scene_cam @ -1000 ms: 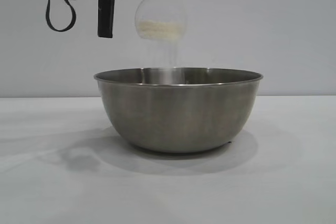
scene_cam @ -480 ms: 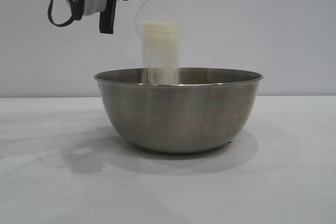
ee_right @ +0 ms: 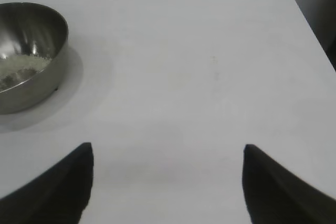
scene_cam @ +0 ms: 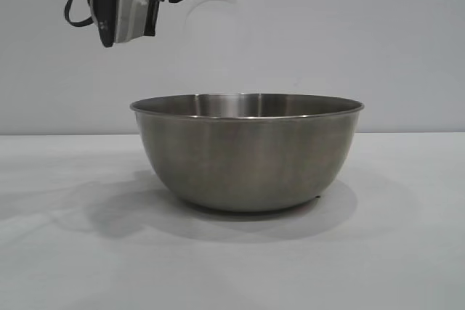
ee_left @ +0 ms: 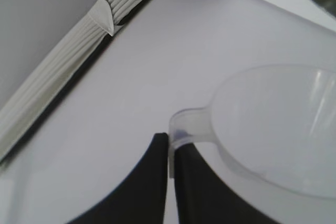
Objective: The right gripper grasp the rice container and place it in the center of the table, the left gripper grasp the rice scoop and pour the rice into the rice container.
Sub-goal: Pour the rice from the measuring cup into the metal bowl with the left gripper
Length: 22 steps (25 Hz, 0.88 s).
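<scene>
The bowl (scene_cam: 247, 152) stands on the white worktop (scene_cam: 65, 252), rice (ee_right: 18, 67) lying in its bottom. High above its left rim the left gripper (ee_left: 170, 153) holds the scoop (ee_left: 273, 124) tipped over — jaws clenched on the scoop's handle tab. The right gripper (ee_right: 168, 182) hangs over bare worktop, well apart from the bowl, jaws spread wide.

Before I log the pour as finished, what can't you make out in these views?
- Rice: exterior view, the rice container wall hides it.
- Rice scoop: left wrist view, frame edge crops it; whether any grains remain is unclear.
- Right tool: absent from the exterior view.
</scene>
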Motion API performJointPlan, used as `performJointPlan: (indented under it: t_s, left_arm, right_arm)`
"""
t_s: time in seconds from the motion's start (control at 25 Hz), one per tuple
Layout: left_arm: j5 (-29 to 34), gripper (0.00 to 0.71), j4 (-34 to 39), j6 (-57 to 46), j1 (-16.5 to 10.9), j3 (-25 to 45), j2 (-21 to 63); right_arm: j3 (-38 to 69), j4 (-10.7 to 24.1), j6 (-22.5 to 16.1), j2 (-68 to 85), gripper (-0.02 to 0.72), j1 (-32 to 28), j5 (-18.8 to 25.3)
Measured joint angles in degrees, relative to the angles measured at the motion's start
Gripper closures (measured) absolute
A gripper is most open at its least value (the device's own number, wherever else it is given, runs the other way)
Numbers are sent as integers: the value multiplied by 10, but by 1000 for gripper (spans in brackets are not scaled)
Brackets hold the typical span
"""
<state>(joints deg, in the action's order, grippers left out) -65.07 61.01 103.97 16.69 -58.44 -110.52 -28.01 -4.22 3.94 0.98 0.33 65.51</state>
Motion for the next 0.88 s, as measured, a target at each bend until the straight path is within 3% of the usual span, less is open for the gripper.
performJointPlan:
  t_s: [0.48,0.76,0.88]
  left_arm:
    - [-9,710,0,117,1,0,0]
    - [-9,710,0,125,2,0,0]
    - [-9,710,0,84,3,0,0]
  right_arm:
    - [0,0,0,0,204,0,0]
    - [0,0,0,0,204,0,0]
    - [0,0,0,0,204,0,0]
